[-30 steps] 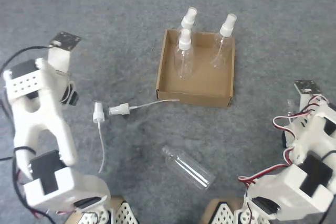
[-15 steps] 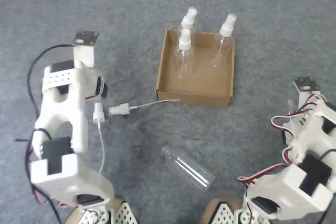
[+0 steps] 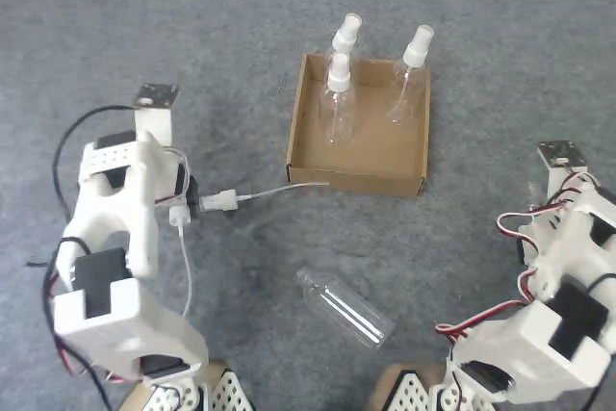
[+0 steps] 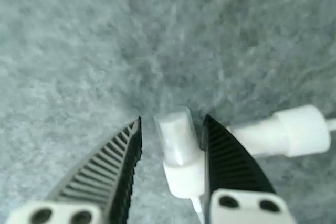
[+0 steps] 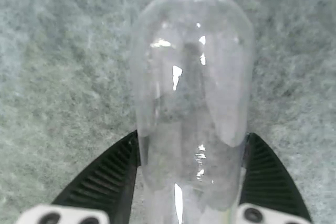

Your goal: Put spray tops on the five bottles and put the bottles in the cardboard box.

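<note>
One capless bottle [image 3: 345,307] on open carpet [image 3: 241,55]

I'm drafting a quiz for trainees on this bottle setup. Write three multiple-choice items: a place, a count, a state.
1. Where is the flat bottle? A in the box; B in the left gripper; C on the table.
2. How many loose spray tops are there? A one; B two; C four.
3. The left gripper is: A open around a top; B shut on a bottle; C shut, empty.
Key: 1 C, it lies on the table, apart from the box, nearer the arms. 2 B, one between the left gripper's fingers, another beside it. 3 A, a finger stands on each side of the top.
</note>
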